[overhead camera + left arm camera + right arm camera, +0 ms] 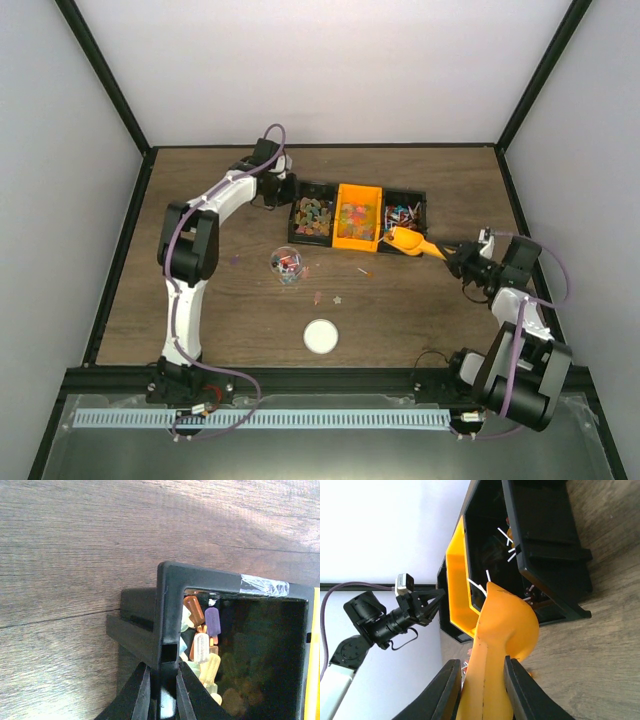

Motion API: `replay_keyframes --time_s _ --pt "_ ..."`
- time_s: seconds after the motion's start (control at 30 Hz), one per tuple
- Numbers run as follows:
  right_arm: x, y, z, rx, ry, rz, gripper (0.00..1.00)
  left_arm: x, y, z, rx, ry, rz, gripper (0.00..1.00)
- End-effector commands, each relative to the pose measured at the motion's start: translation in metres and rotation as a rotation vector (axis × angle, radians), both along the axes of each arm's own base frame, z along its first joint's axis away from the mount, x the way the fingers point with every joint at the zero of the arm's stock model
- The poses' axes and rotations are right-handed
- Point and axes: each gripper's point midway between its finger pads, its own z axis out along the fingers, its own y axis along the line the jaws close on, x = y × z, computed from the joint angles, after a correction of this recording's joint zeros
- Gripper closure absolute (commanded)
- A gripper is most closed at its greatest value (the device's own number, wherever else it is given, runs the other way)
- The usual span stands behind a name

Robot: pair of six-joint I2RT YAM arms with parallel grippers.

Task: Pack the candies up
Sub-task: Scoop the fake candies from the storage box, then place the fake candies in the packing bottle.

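The candies [313, 217] sit sorted in three bins in a touching row at the far middle of the surface [450, 180]: gummies in the left bin [296, 212], which is black, tiny many-coloured sweets in the orange bin [343, 240], and lollipops on sticks in the right bin [420, 207], also black. More candies lie in a clear tub [288, 264] that stands alone just in front of the left bin, and a few strays [365, 271] lie loose on the wood between the bins and the white lid [320, 336]. The lid lies flat, well apart from the tub, nearer the arm bases. The left jaws are clenched on the outer wall of the left bin; the left wrist view shows one finger [139, 692] outside that wall and the other inside, beside pale and orange gummies [202, 647]. The right jaws grasp the handle of an orange scoop [408, 241], whose bowl lies at the near end of the right bin, by the corner of the orange bin. The right wrist view shows only the back of the bowl, so I cannot tell whether it carries anything.
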Motion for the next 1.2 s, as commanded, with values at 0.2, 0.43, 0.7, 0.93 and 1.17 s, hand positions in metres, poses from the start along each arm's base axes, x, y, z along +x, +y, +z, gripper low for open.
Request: replay_keyframes --time_s 0.2,0.43,0.7,0.93,1.17 --pt "-0.014 0.018 0.01 0.149 -0.047 0.078 0.99 -0.005 -0.026 0.005 -0.058 0.043 -0.028 0.88" --pt "-0.017 0.008 0.014 0.177 -0.077 0.04 0.99 -0.005 -0.027 0.005 -0.062 0.047 -0.028 0.88" --pt "-0.016 0.004 0.012 0.201 -0.085 0.025 0.99 -0.005 -0.024 0.007 -0.042 0.042 -0.035 0.88" --pt "-0.018 -0.008 0.013 0.235 -0.1 -0.038 0.99 -0.005 -0.024 0.008 -0.043 0.044 -0.037 0.88" --pt "-0.017 -0.008 0.02 0.243 -0.128 -0.033 0.99 -0.003 -0.026 0.01 -0.043 0.041 -0.04 0.88"
